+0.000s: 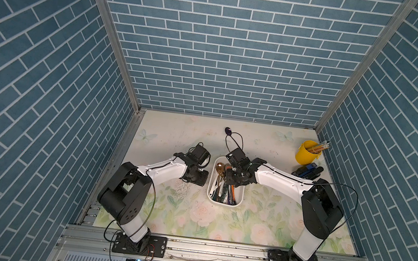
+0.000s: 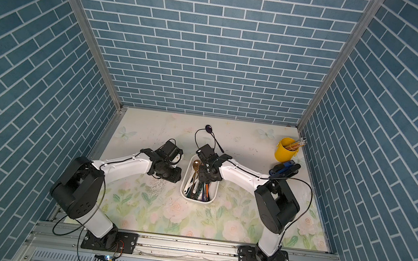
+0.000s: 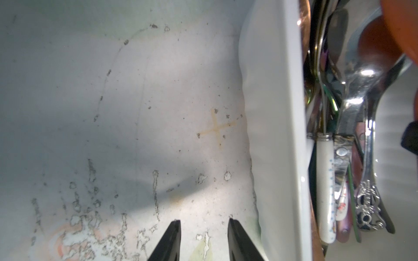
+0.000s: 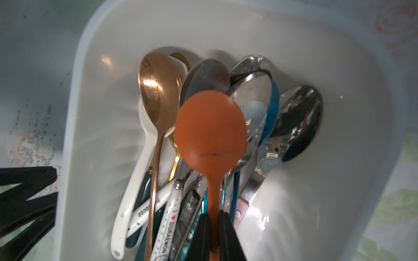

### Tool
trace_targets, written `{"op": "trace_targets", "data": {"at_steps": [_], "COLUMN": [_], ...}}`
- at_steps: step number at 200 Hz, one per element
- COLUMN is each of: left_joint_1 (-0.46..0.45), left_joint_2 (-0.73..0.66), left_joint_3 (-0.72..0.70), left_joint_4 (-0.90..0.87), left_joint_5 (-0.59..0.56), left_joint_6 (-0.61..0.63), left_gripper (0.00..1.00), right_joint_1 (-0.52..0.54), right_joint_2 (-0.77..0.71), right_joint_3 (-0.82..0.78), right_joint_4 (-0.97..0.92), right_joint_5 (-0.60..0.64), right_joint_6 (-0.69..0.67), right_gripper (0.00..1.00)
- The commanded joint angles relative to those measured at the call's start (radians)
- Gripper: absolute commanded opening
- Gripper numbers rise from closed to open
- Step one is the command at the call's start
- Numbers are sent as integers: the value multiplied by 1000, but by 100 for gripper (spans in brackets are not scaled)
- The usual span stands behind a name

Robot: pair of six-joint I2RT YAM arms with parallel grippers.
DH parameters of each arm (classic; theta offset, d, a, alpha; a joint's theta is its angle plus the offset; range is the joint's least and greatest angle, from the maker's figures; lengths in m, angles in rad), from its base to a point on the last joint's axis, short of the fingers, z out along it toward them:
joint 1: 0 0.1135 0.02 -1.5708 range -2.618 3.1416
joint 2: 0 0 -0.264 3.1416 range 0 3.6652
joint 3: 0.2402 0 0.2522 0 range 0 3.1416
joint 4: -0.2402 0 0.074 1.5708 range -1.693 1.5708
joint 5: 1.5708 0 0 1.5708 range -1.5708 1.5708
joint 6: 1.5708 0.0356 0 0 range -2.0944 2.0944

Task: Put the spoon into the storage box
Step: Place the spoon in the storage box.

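An orange spoon (image 4: 210, 128) hangs over the white storage box (image 4: 74, 113), its bowl above the pile of spoons inside. My right gripper (image 4: 213, 213) is shut on its thin handle. In both top views the right gripper (image 1: 232, 177) sits over the far half of the storage box (image 1: 242, 195). Several metal, gold and white spoons (image 4: 158, 95) lie in the box with their bowls at the far end. My left gripper (image 3: 203, 222) stands open and empty just above the mat, beside the box's outer wall (image 3: 271, 135).
A dark purple spoon (image 1: 228, 130) lies on the mat behind the box. A yellow cup with pencils (image 1: 307, 152) and a blue-black stapler (image 1: 307, 171) stand at the back right. Brick-pattern walls close in three sides.
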Motion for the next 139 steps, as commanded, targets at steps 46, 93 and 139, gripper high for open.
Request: {"op": "trace_targets", "data": {"at_steps": [46, 93, 139], "left_joint_1": [-2, 3, 28], "left_joint_2": [-25, -20, -13], "left_joint_3": [76, 158, 179], "left_joint_4": [-57, -98, -111], "left_joint_5": [-55, -122, -130], "left_joint_6": [14, 28, 26], "left_gripper": [40, 41, 42], "right_joint_1": [-2, -12, -157], "right_joint_2": [18, -20, 66], "right_joint_3": [84, 199, 381], "right_joint_4": [-112, -168, -154], "right_joint_5": [32, 107, 1], "right_joint_6": [-60, -205, -375], "right_gripper": [27, 34, 36]}}
